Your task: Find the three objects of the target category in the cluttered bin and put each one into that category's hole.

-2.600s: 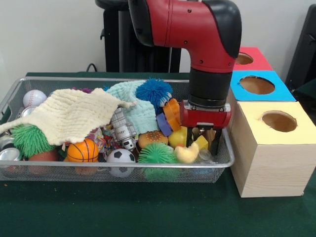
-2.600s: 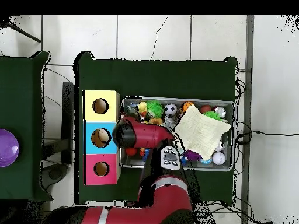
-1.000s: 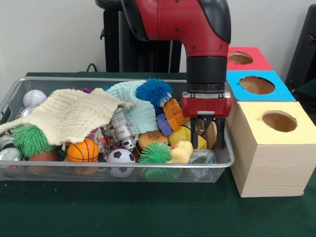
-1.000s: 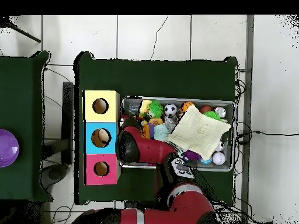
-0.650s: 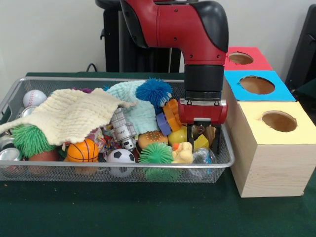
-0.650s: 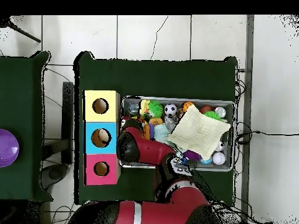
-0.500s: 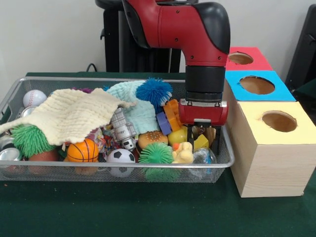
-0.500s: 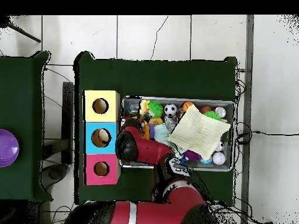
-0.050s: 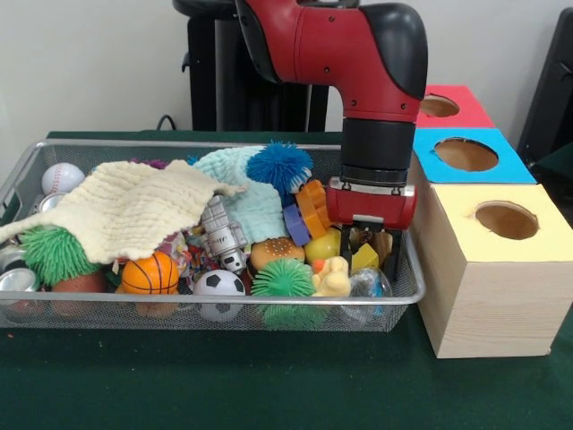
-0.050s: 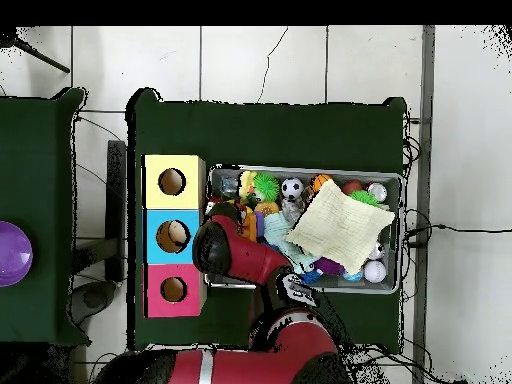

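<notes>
1. Occupying the table's left and centre, a wire mesh bin [image 9: 27, 166] is filled with toys.
2. A cream cloth [image 9: 125, 208] is draped over the bin's left half, with a baseball [image 9: 61, 177] at the far left corner.
3. A basketball [image 9: 149, 273], a soccer ball [image 9: 218, 285] and a green spiky ball [image 9: 285, 279] are ranged along the near wall.
4. The gripper [image 9: 369, 255] is lowered into the bin's right end, above a yellow block [image 9: 333, 278]; whether its fingers are closed cannot be told.
5. Yellow [image 9: 501, 269], blue [image 9: 466, 154] and red [image 9: 448, 106] boxes, each with a hole, are lined up at right.
</notes>
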Motion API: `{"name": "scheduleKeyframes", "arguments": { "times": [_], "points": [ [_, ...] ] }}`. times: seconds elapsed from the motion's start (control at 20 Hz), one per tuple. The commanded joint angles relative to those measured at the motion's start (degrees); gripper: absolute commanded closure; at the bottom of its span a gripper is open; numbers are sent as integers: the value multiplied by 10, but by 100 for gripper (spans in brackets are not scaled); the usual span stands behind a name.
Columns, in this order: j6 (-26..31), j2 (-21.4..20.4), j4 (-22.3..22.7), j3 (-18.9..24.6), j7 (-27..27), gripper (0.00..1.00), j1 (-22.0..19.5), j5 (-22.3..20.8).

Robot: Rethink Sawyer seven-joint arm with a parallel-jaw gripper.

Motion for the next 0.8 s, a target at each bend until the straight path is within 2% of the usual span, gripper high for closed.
{"name": "scheduleKeyframes", "arguments": {
  "times": [0.05,0.2,0.5,0.8],
  "points": [
    [-5,-3,10,96,196,0,-27,23],
    [-49,-10,27,117,227,0,-36,14],
    [-68,-15,42,103,255,0,-17,39],
    [-86,14,17,97,270,0,-20,17]
  ]
}}
